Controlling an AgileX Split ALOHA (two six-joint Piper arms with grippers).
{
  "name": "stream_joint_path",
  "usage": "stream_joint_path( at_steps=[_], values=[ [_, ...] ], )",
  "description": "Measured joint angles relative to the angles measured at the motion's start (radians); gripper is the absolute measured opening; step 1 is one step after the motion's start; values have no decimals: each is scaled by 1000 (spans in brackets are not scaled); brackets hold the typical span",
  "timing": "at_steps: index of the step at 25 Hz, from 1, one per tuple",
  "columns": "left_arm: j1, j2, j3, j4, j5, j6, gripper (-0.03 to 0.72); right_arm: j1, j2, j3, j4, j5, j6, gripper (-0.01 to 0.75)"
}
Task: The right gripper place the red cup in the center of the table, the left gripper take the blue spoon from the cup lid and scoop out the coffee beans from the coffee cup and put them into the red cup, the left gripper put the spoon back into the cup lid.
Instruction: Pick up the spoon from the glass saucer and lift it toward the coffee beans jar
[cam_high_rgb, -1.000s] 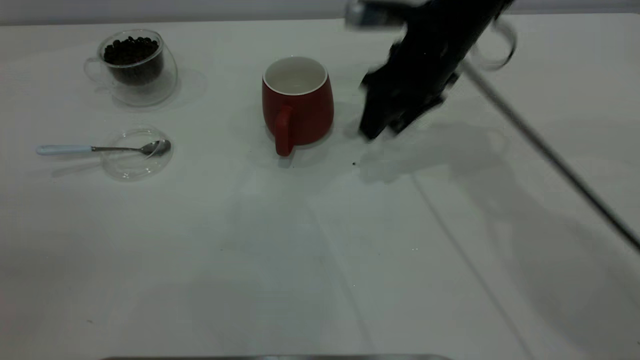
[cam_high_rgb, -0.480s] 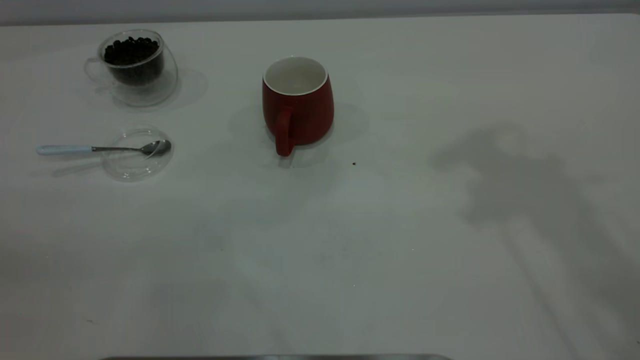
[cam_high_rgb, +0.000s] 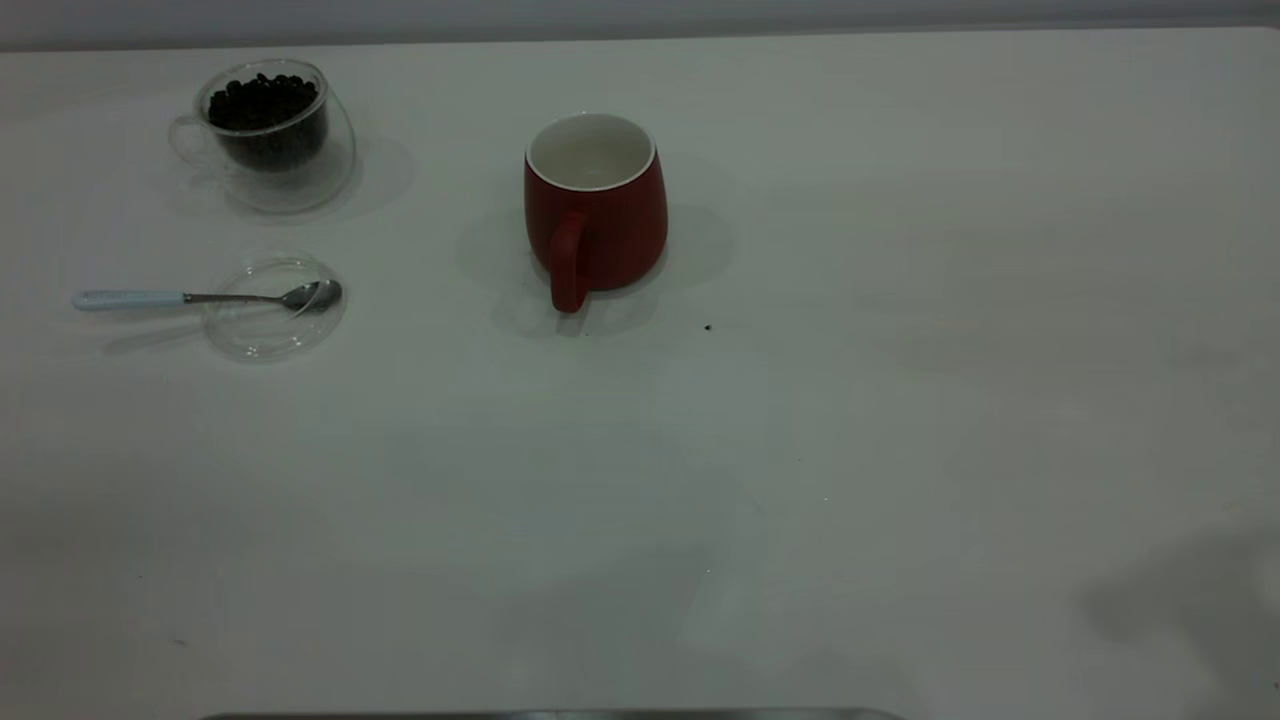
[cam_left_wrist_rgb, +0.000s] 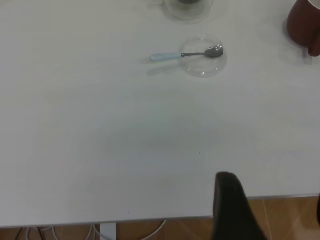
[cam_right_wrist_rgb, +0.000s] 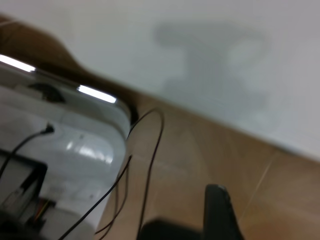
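Observation:
The red cup (cam_high_rgb: 597, 215) stands upright near the middle of the table (cam_high_rgb: 800, 450), handle toward the front, white inside showing; no gripper touches it. The clear coffee cup (cam_high_rgb: 270, 135) holding dark coffee beans (cam_high_rgb: 262, 100) sits at the far left. In front of it the blue spoon (cam_high_rgb: 200, 297) rests with its bowl in the cup lid (cam_high_rgb: 272, 307) and its handle pointing left. Neither arm appears in the exterior view. My left gripper (cam_left_wrist_rgb: 274, 212) hangs open over the table's edge, far from the spoon (cam_left_wrist_rgb: 185, 54). My right gripper (cam_right_wrist_rgb: 270, 215) is open over the floor, off the table.
A tiny dark speck (cam_high_rgb: 708, 327) lies just right of the red cup. In the right wrist view a white device (cam_right_wrist_rgb: 60, 150) with dark cables (cam_right_wrist_rgb: 150, 165) stands on the brown floor beside the table edge. A faint shadow (cam_high_rgb: 1180, 600) marks the front right.
The right arm, which stood just right of the red cup a second ago, has pulled out of the exterior view. Its shadow has slid to the front right. The cup stays put.

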Motion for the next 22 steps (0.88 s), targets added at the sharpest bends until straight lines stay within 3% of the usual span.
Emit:
stream_joint_path(
  at_steps=[5, 12, 22],
  values=[
    [0, 0, 0, 0, 0, 0, 462, 0, -202, 143, 24, 26, 24, 518],
    [0, 0, 0, 0, 0, 1, 462, -3, -358, 159, 42, 20, 31, 518],
    [0, 0, 0, 0, 0, 1, 462, -238, -672, 160, 16, 16, 17, 518]
  ],
)
